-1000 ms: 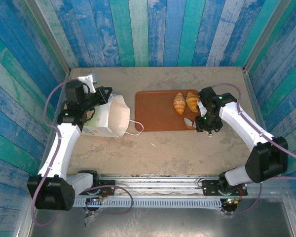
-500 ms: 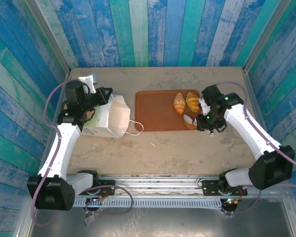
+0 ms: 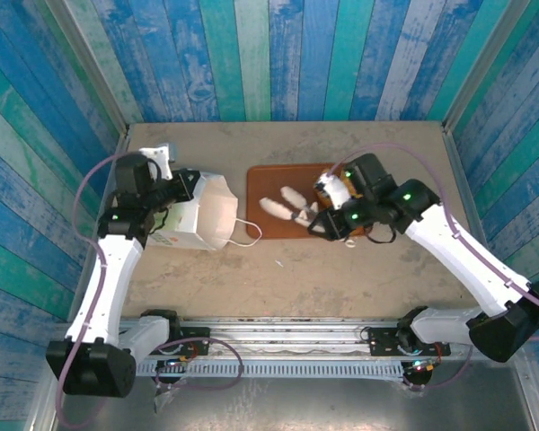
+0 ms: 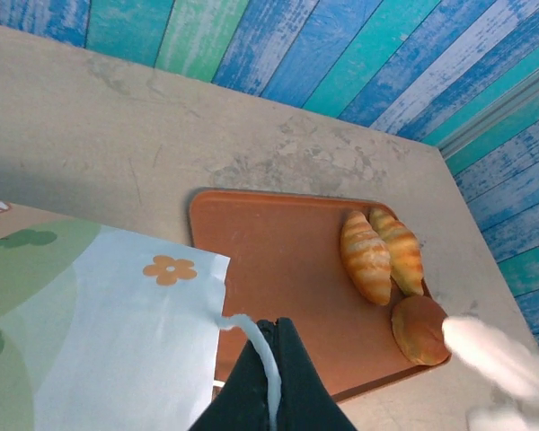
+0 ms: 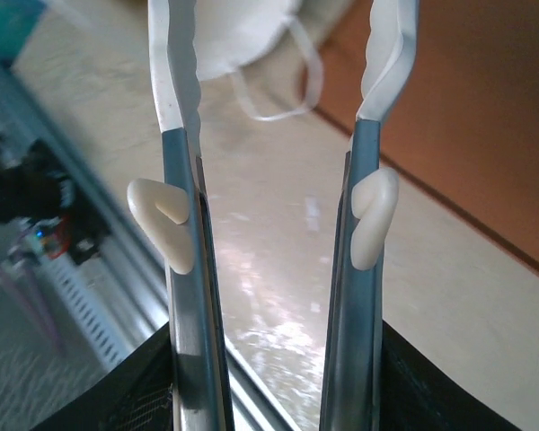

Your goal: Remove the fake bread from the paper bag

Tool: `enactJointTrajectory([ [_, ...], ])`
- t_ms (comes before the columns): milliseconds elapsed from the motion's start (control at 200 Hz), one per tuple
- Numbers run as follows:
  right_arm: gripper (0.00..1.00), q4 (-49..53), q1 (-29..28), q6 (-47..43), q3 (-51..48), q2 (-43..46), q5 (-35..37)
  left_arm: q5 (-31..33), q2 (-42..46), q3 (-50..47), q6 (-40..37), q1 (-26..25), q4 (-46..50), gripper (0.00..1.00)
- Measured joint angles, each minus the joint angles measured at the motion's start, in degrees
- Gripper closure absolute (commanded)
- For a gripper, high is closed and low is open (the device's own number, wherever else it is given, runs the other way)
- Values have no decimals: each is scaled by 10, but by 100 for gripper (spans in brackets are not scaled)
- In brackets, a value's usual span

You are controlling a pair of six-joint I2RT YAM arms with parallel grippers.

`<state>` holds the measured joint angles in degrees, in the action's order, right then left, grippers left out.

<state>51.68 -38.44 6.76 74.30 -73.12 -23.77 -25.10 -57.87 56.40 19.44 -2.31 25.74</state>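
The white paper bag (image 3: 202,215) lies on its side left of the tray, mouth toward the tray, flower print (image 4: 169,269) on its side. My left gripper (image 4: 274,346) is shut on one thin white loop handle (image 4: 251,332) at the bag's upper edge (image 3: 190,184). Fake bread lies on the reddish-brown tray (image 3: 269,184): two croissants (image 4: 366,256) (image 4: 398,251) and a round bun (image 4: 419,328). My right gripper (image 3: 318,225) hovers over the tray's middle, pointing at the bag, part open with white-tipped metal tongs between its fingers (image 5: 175,108). The bag's inside is hidden.
The bag's second handle loop (image 3: 247,232) lies on the tabletop toward the tray. A small white scrap (image 3: 278,264) sits on the table in front of the tray. Painted plank walls enclose three sides; the metal rail (image 3: 287,328) runs along the near edge.
My right arm has swung left from the tray's right edge across the tray toward the bag, its jaws narrowing a little. The left arm has barely shifted and still holds the handle.
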Motion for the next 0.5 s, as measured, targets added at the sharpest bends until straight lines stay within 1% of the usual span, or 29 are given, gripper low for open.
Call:
enactJointTrajectory([
  [90,51,-31,-53,-2,0,-20,-20,18,19,5,-15,0,23,100],
  [220,52,-76,-114,-3,0,-65,-23,34,42,11,-37,0,51,100],
  [376,52,-101,-157,-6,7,-126,-7,40,55,23,-60,0,89,100],
  [501,52,-122,-184,-5,17,-166,30,40,55,43,-80,0,117,100],
])
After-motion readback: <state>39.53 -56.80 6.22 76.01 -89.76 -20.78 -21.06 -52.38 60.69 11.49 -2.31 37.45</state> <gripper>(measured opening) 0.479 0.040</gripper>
